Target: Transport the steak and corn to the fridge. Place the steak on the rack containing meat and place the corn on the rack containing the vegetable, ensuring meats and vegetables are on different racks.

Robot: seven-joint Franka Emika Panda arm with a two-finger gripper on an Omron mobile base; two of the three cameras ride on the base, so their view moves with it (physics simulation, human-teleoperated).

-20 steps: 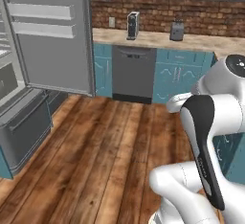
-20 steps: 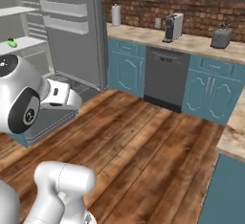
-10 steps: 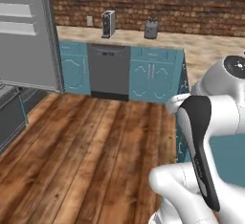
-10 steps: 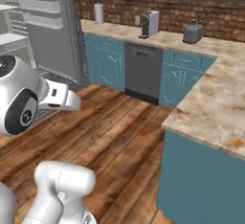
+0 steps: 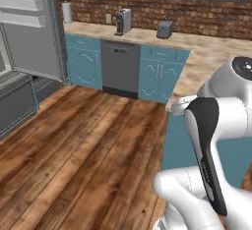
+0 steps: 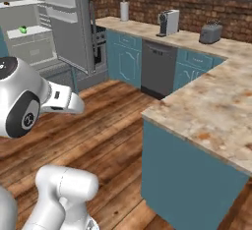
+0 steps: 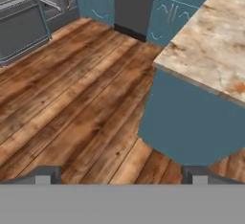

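Observation:
The grey fridge (image 6: 64, 27) stands open at the far left, its door lined with white racks (image 5: 27, 8). A small bright green vegetable (image 6: 22, 29) lies on the lower white inner shelf. The higher shelf (image 6: 19, 3) is partly cut off, and I cannot make out the meat on it. In the hand view the fridge's grey drawers (image 7: 24, 27) sit at the top left. My gripper (image 7: 122, 177) is open, with nothing between its fingertips (image 7: 48, 174), and hangs over the wooden floor beside a blue counter corner. The steak and the corn are out of view.
A peninsula counter (image 6: 211, 101) with a beige stone top on blue cabinets juts in from the right, close to the arm. Along the back wall stand a dishwasher (image 5: 120, 69), a coffee machine (image 5: 122, 21), a toaster (image 5: 165, 27) and a paper towel roll (image 5: 67, 12). Wooden floor (image 5: 74, 145) lies between.
The whole picture has shifted, so the base has moved. The fridge has slid to the left edge and the peninsula counter has come in on the right. The gripper holds nothing.

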